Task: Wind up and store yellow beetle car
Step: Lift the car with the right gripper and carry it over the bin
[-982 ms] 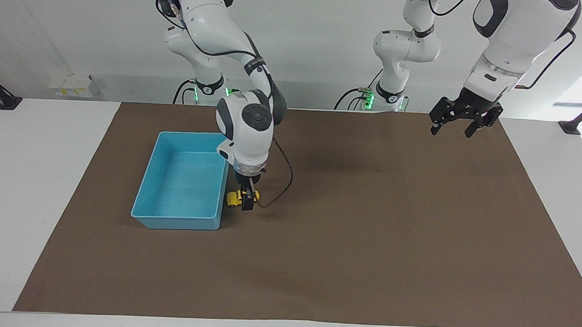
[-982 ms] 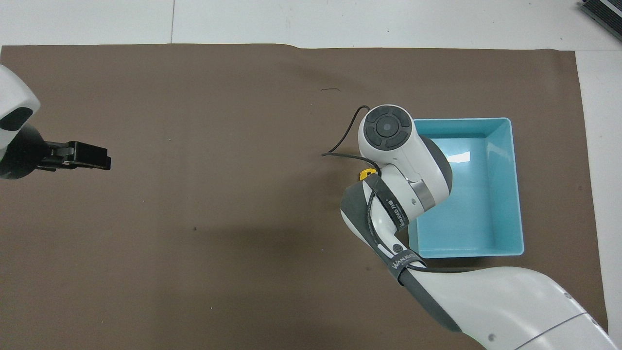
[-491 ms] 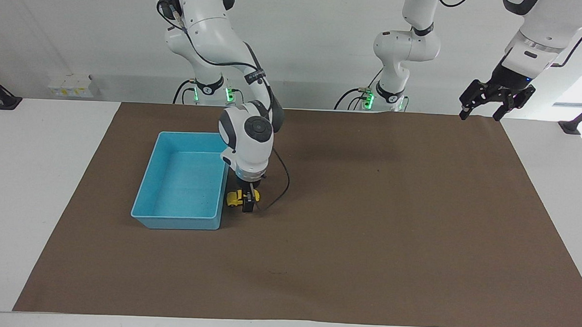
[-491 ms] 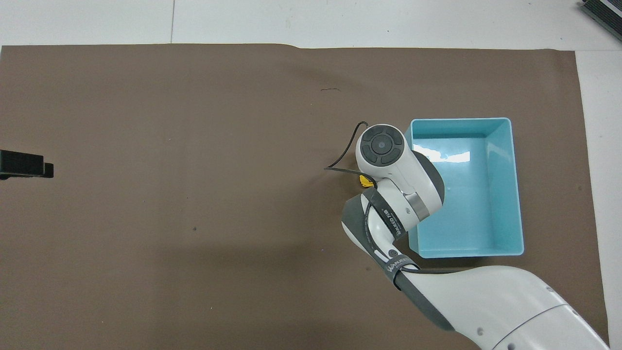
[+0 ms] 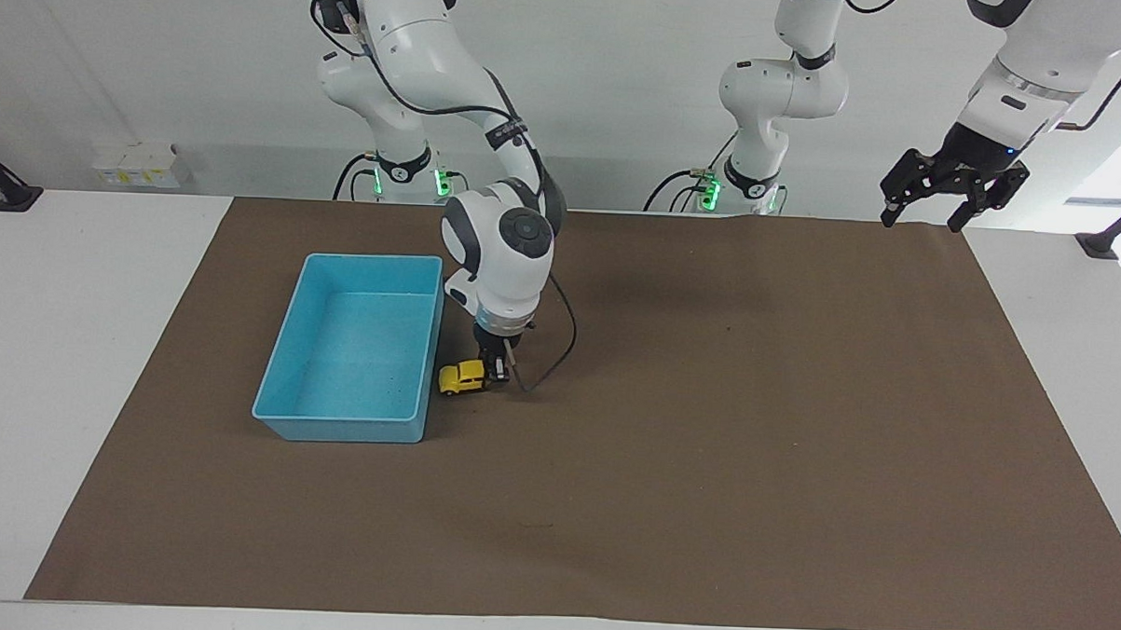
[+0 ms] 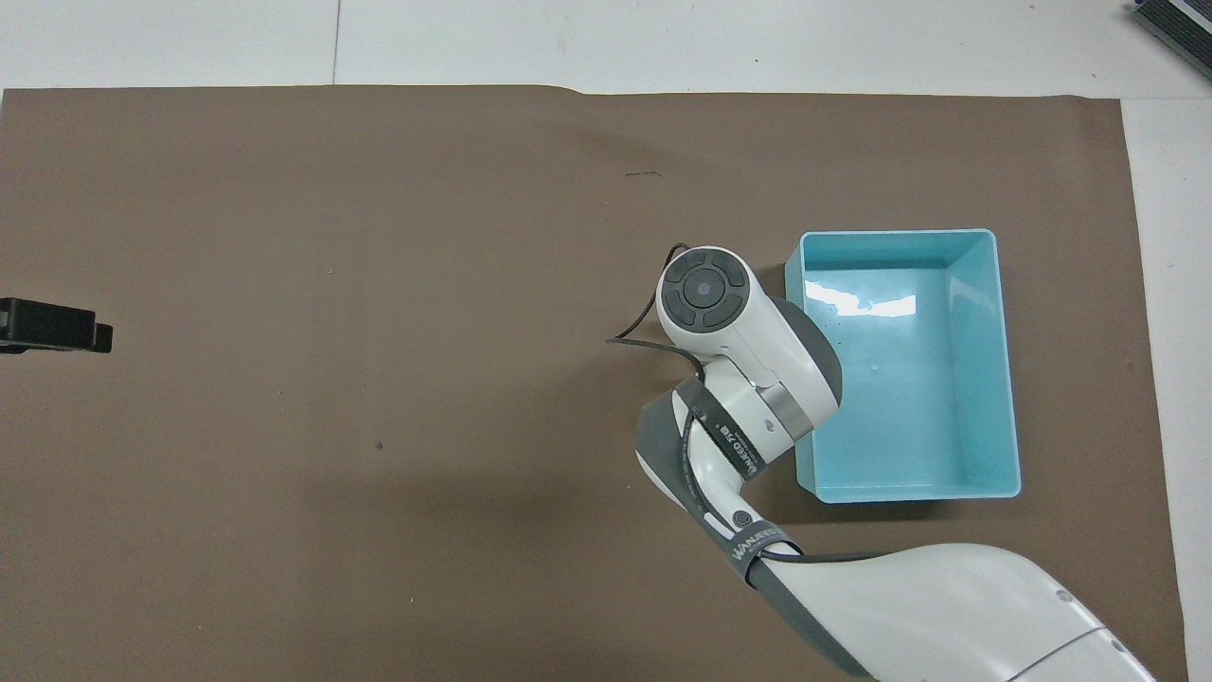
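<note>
- the worktop (image 5: 74, 354) is white and carries a wide brown mat (image 5: 704, 469) that covers most of it.
- the right arm (image 6: 748, 379) reaches over the mat and hides the spot beside the bin in the overhead view.
- a blue bin (image 5: 283, 380) sits on the mat toward the right arm's end of the worktop, with nothing inside it.
- the left gripper (image 5: 947, 184) hangs high over the mat's edge at the left arm's end, waiting, its jaws spread apart.
- the right gripper (image 5: 497, 369) points straight down just beside the bin, low at the mat, its jaws half closed at one end of the car; whether they pinch it cannot be told.
- the yellow beetle car (image 5: 461, 377) stands on its wheels on the mat, just beside the bin's wall.
</note>
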Controlling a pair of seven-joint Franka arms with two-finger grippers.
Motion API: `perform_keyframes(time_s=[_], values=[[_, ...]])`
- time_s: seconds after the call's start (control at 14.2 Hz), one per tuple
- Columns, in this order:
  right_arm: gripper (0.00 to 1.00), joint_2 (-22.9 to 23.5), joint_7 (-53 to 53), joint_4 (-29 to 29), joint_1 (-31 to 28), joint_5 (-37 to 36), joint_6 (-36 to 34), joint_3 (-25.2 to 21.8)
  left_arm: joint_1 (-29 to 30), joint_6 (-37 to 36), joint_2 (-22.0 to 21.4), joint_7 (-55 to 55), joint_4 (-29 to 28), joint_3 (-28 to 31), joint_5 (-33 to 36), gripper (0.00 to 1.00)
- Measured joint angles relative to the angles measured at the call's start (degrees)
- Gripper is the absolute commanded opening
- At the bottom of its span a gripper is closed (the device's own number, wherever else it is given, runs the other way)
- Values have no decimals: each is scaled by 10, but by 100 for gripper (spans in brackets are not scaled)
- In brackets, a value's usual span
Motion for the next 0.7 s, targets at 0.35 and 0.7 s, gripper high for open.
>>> perform_keyframes(time_s=[0.35,0.7], values=[[0,-6,0,56,19,0,-74,0,-1,-1,16,3,5,-7,9,100],[0,-50,-43,93,11,2,-105,0,-1,-1,16,10,5,-8,9,100]])
